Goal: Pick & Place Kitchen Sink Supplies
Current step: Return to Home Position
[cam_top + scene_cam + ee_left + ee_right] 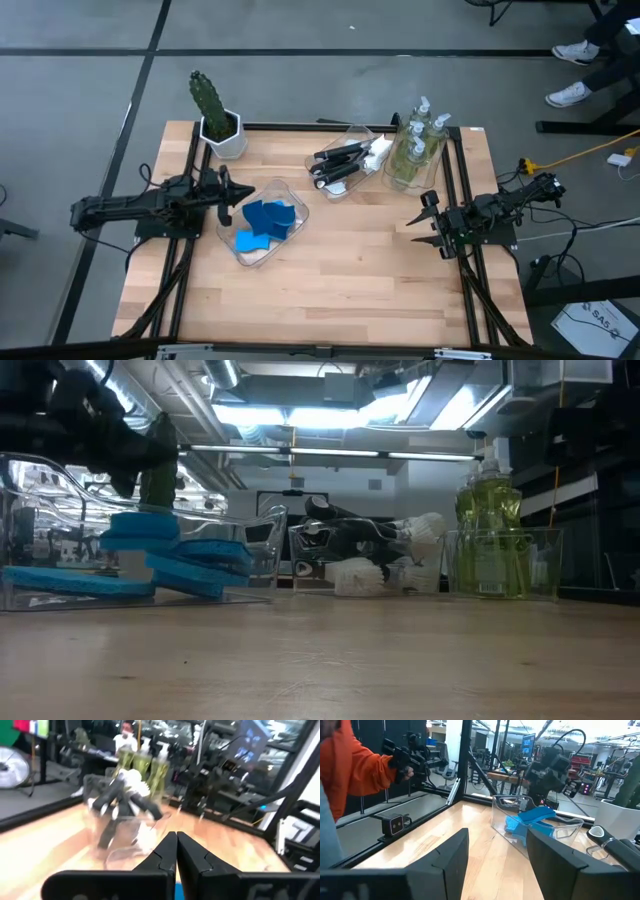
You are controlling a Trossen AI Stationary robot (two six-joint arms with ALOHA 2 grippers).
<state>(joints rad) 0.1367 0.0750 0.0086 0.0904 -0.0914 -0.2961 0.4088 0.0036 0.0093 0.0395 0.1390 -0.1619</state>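
Observation:
Several flat blue sponges (266, 220) lie stacked in a clear bin (283, 187) left of centre; they also show in the low view (180, 555). Black-handled dish brushes (343, 160) with white heads lie in a second clear bin behind it. Pump bottles of yellowish-green soap (420, 140) stand in a third bin at the far right. My left gripper (176, 837) is shut and level, just left of the sponge bin (232, 196), touching nothing. My right gripper (497, 855) stands open at the table's right side (425, 222), with nothing between its fingers.
A potted green cactus (212, 110) stands at the far left corner. Black frame rails (455, 180) run along the table's sides. The near half of the wooden top (330, 290) is bare. A person's orange sleeve (355, 765) shows beyond the table.

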